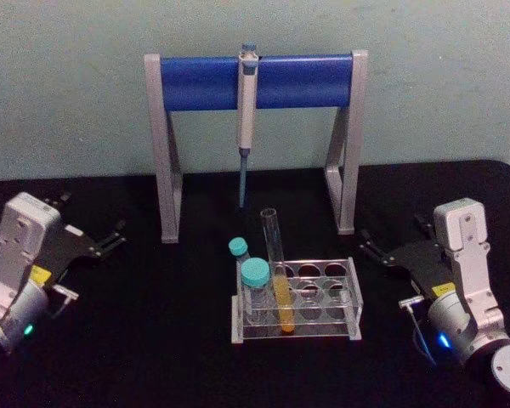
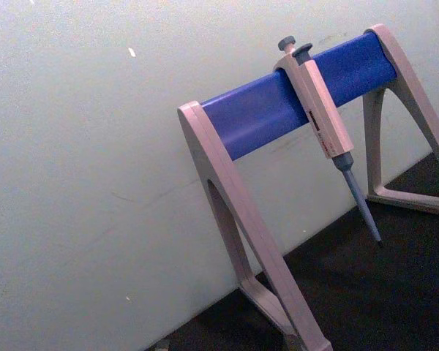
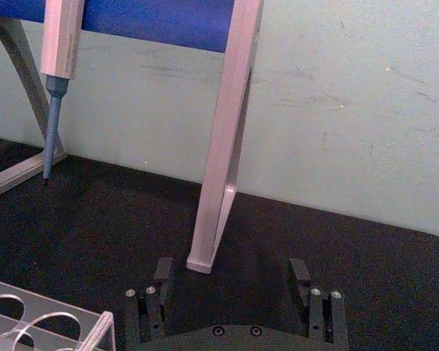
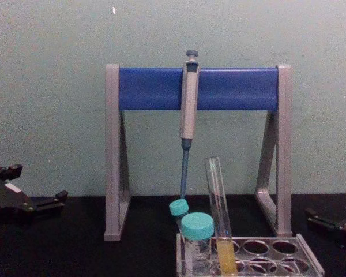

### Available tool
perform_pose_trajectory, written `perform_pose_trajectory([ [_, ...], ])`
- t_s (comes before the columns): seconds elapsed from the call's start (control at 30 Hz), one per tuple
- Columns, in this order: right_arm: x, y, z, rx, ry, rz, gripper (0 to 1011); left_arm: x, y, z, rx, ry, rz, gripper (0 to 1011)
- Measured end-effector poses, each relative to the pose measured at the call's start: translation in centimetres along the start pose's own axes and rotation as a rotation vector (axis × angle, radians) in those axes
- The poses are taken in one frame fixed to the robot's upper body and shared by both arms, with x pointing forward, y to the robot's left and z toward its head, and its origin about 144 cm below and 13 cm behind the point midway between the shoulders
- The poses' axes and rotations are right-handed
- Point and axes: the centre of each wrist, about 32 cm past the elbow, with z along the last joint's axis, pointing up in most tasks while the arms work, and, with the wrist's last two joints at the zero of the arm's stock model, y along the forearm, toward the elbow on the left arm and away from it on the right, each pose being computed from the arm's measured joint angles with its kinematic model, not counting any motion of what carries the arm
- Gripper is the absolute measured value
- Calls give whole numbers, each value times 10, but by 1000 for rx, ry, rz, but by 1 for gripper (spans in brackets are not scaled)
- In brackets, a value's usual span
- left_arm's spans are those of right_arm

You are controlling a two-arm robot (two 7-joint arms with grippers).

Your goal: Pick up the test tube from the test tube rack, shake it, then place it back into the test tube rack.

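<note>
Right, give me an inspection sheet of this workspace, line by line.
Surface: black table, bare around the rack.
Job's things: test tube with yellow liquid stands tilted in the test tube rack.
Clutter: two teal-capped vials in the rack's left end; pipette hanging on the blue-barred stand.
Grippers: left gripper resting at the table's left, open; right gripper at the right, open, holding nothing.
Cables: thin wire by the right wrist.
Surroundings: pale wall behind.
</note>
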Motion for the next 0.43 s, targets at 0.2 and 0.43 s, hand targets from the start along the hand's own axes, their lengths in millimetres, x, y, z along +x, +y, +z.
perform_pose_trajectory([
  [0.2, 0, 0, 0, 0, 0, 0, 1000, 0, 0, 0, 0, 0, 0, 1002],
  [0.43, 0, 0, 0, 0, 0, 0, 1000, 0, 0, 0, 0, 0, 0, 1001],
])
